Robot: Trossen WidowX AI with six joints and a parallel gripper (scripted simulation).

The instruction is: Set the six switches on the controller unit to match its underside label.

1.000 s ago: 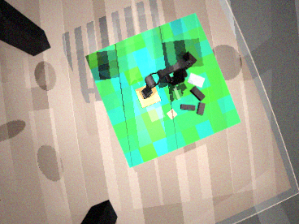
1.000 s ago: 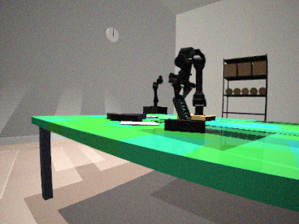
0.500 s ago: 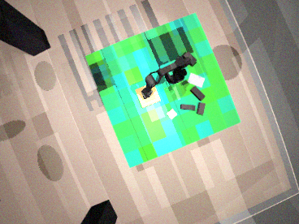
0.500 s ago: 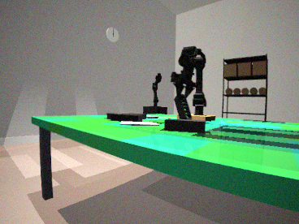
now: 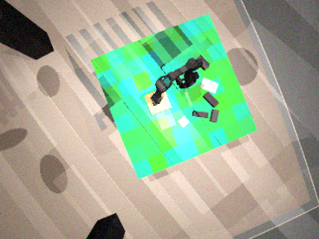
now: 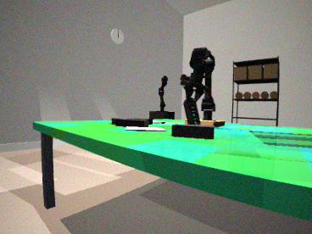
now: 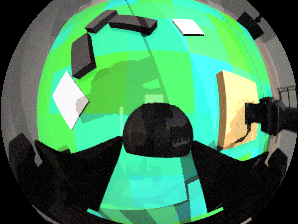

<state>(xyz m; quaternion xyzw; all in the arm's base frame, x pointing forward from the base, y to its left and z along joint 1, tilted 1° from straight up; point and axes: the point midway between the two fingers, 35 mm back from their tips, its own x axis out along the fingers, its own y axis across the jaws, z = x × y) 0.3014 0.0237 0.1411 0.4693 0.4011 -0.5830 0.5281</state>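
Note:
The dark grey controller unit (image 6: 192, 114) (image 7: 158, 120) is held steeply tilted, off its base, with small green switch ends in a row facing the exterior camera. My gripper (image 6: 191, 98) (image 7: 157, 143) is shut on it, with black fingers at both sides in the wrist view. The lower end of the unit is low over the bench (image 5: 152, 160) (image 6: 127, 144), partly behind a dark block in the exterior view. Single switch settings are too small to read. The label shows in no view. In the top view gripper and unit merge into a dark cluster.
Dark modules (image 5: 211, 100) (image 7: 83, 55) lie to one side, near a white sheet (image 5: 209, 85) (image 6: 145, 128) (image 7: 71, 100) and a smaller white piece (image 5: 184, 121) (image 7: 188, 27). Another dark block (image 5: 205, 63) (image 6: 192, 131) lies nearest the exterior camera. My arm's base stands on a wooden plate (image 5: 166, 105) (image 7: 230, 95).

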